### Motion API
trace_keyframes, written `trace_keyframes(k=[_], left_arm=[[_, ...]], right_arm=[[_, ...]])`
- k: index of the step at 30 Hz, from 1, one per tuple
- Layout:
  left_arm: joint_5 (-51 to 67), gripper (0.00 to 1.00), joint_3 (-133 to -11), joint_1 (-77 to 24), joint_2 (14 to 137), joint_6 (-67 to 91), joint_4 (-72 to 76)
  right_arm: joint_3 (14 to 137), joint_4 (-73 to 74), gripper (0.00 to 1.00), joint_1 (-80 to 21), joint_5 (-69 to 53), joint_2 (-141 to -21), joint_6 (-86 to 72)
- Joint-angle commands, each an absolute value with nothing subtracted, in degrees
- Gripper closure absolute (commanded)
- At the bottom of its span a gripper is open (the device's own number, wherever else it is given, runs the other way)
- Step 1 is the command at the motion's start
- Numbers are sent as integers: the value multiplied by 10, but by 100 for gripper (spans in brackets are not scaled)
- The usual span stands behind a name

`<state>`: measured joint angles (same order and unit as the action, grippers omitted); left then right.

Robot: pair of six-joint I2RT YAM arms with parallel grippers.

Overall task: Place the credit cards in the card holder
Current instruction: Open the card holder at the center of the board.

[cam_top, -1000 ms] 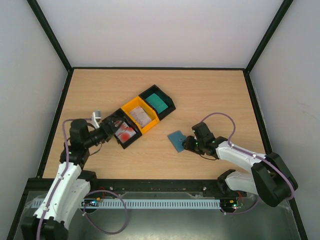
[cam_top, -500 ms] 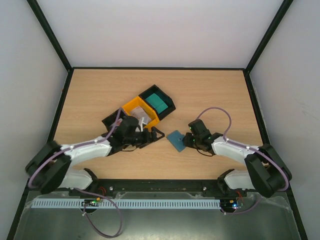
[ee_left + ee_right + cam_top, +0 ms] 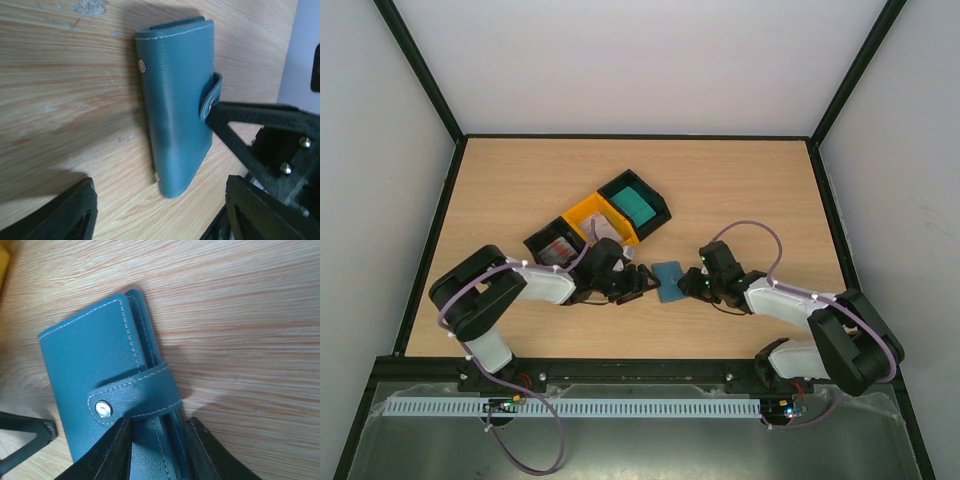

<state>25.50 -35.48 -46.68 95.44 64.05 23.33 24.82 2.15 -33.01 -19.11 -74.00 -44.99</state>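
Left wrist: card holder (image 3: 175, 105) tab (image 3: 212, 94) rt.

One card holder (image 3: 671, 279), three trays (image 3: 578, 213), two arms (image 3: 790, 300).

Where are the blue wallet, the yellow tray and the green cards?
card holder (image 3: 672, 277), top view, middle of its cover.
yellow tray (image 3: 582, 209), top view, its far-left rim.
green card stack (image 3: 635, 205), top view, its top face.

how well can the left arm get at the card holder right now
Probably well: the left tool sits open right beside the card holder, with nothing between them. The right tool straddles the holder's tab edge, so that side looks taken.
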Motion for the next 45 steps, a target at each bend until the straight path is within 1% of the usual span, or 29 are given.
trace_keyframes(k=[1,5,7,11,13,17,19,22,24,28,32,35,38,40,45], left_arm=[[262,32,-376,-470,998,652,259],[255,42,-383,-470,1023,654,264],[255,45,-381,-470,1029,654,276],[260,47,-384,-469,1039,649,286],[262,49,-384,-469,1039,644,287],[268,54,-384,-467,1038,636,287],[269,58,-383,-465,1036,632,289],[270,69,-382,-462,1026,623,286],[269,74,-382,-460,1018,614,280],[265,80,-381,-460,995,588,271],[267,90,-386,-459,976,564,254],[261,96,-390,-459,959,548,235],[250,97,-394,-460,942,532,215],[245,97,-398,-460,932,523,204],[245,98,-402,-460,923,512,195]], right_arm=[[229,32,71,-333,-241,-761,-468],[238,34,72,-332,-245,-775,-459],[241,32,74,-332,-254,-787,-450],[248,23,76,-332,-284,-824,-434],[252,16,79,-332,-297,-839,-430],[257,4,83,-332,-318,-855,-425],[260,0,85,-332,-328,-861,-424],[263,0,84,-332,-330,-860,-421],[266,12,83,-332,-312,-854,-417],[280,50,80,-333,-271,-840,-410],[308,96,77,-344,-224,-820,-407],[336,129,70,-359,-180,-799,-415],[360,150,61,-371,-146,-772,-429],[375,154,56,-376,-144,-760,-437],[393,125,50,-383,-193,-749,-450]])
